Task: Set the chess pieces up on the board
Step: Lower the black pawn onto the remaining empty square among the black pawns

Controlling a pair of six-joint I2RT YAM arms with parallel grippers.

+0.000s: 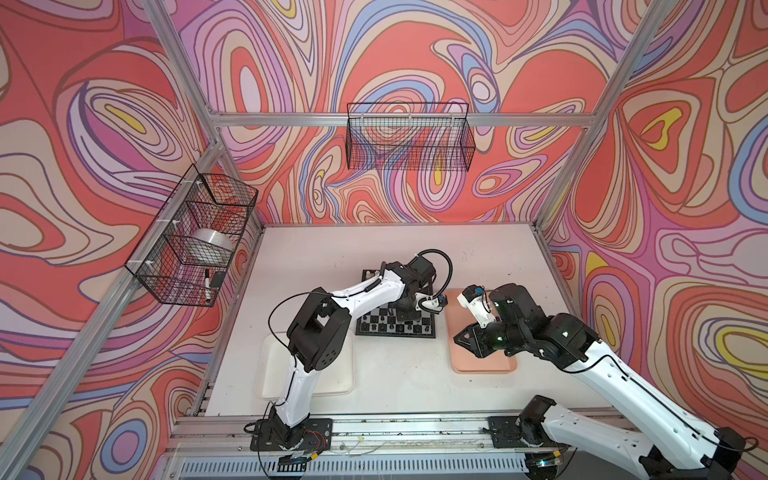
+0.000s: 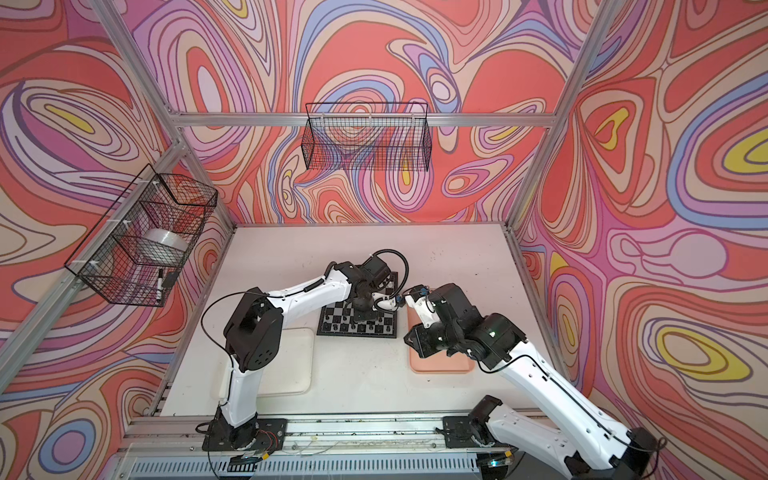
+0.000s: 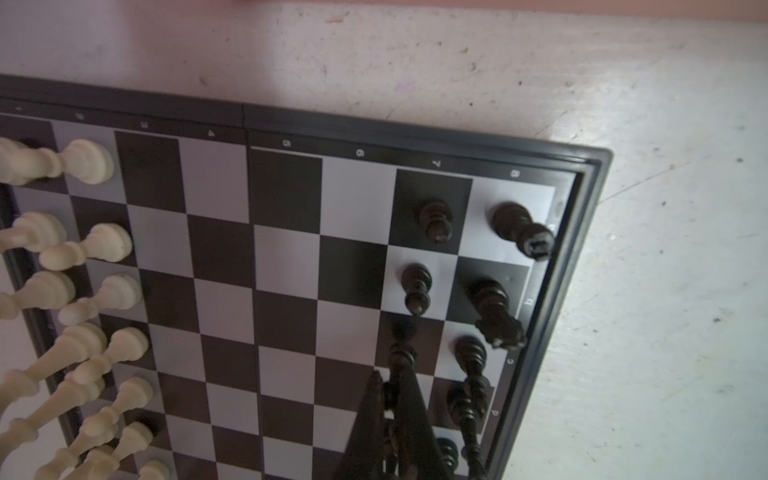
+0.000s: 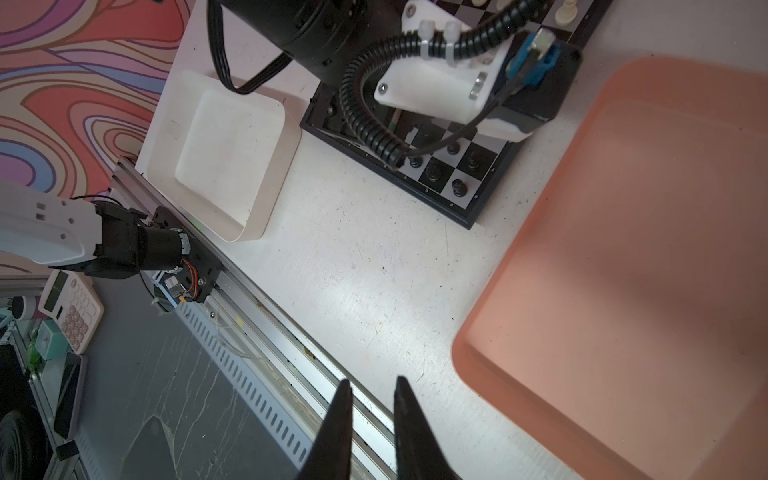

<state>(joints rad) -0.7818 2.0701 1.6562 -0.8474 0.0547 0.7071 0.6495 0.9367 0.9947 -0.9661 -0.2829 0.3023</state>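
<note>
The board point(image 1: 374, 330) point(image 2: 332, 331) lies mid-table. In the left wrist view, cream-white chess pieces point(image 3: 89, 162) fill the two rows at one end of the board point(image 3: 415, 133). Black pieces stand at the other end: a rook point(image 3: 521, 228), a knight point(image 3: 494, 311) and pawns point(image 3: 434, 220). My left gripper point(image 3: 390, 374) point(image 1: 405, 319) points down over the black end, shut on a black pawn point(image 3: 401, 355) that stands on or just above a square. My right gripper point(image 4: 372, 380) point(image 1: 456, 336) hovers over the pink tray. Its jaws are a narrow gap apart with nothing between them.
A pink tray point(image 1: 484, 365) point(image 4: 623, 291) lies right of the board and a white tray point(image 1: 332, 374) point(image 4: 232, 158) lies at the front left. I see nothing in either. Wire baskets hang on the left wall point(image 1: 191, 237) and the back wall point(image 1: 409, 137). The arms' base rail point(image 1: 395, 432) runs along the front.
</note>
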